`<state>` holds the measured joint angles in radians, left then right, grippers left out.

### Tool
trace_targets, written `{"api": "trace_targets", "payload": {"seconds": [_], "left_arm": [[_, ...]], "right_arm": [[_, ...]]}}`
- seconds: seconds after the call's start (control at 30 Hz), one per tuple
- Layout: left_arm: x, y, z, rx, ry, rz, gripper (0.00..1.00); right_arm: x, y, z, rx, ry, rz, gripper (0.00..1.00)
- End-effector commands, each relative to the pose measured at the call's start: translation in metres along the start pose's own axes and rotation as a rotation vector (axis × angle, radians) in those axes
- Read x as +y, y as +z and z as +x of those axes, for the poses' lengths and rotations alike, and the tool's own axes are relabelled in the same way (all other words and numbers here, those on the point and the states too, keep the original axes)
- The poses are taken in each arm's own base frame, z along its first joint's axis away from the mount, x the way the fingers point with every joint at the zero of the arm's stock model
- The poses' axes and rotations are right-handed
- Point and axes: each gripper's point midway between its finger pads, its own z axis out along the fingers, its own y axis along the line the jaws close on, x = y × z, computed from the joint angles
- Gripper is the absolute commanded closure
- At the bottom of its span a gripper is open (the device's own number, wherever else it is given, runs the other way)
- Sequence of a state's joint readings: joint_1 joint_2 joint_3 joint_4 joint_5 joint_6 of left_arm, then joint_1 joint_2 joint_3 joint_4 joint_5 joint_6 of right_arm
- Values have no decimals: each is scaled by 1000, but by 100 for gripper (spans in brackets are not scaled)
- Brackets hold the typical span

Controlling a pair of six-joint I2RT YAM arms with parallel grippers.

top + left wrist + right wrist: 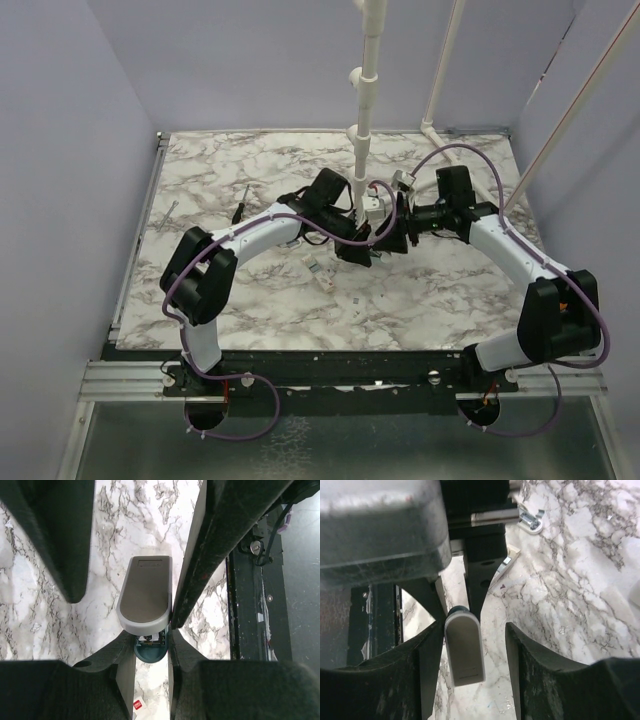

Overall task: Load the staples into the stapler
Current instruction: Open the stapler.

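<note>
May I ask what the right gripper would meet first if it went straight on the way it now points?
Probably the left gripper, gripping the far end of the stapler that lies between the right gripper's open jaws.

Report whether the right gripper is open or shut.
Open: the right gripper straddles the stapler, with a clear gap on one side.

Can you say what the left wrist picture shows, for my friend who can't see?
The left tool pinches the teal end of a small white stapler. The right tool stands open, one dark finger on either side of it, with the marble table behind.
</note>
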<state>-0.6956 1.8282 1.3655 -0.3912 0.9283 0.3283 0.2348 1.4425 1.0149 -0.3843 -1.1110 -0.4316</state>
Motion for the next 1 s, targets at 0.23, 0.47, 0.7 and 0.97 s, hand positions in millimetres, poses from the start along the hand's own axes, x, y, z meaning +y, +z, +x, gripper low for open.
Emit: {"api": "trace_targets", "payload": {"seconds": [0.23, 0.47, 0.7, 0.97], "left_arm": [[4, 0, -2, 16, 32, -11, 100], [4, 0, -3, 16, 33, -12, 100], [5, 1, -2, 20, 34, -12, 100], [9, -7, 11, 17, 29, 1, 100]], "right_arm": [[15, 4, 13, 12, 14, -98, 47], [16, 10, 17, 10, 35, -128, 51], [18, 12, 17, 7, 35, -136, 81], [-4, -8, -9, -88, 39, 43, 99]]}}
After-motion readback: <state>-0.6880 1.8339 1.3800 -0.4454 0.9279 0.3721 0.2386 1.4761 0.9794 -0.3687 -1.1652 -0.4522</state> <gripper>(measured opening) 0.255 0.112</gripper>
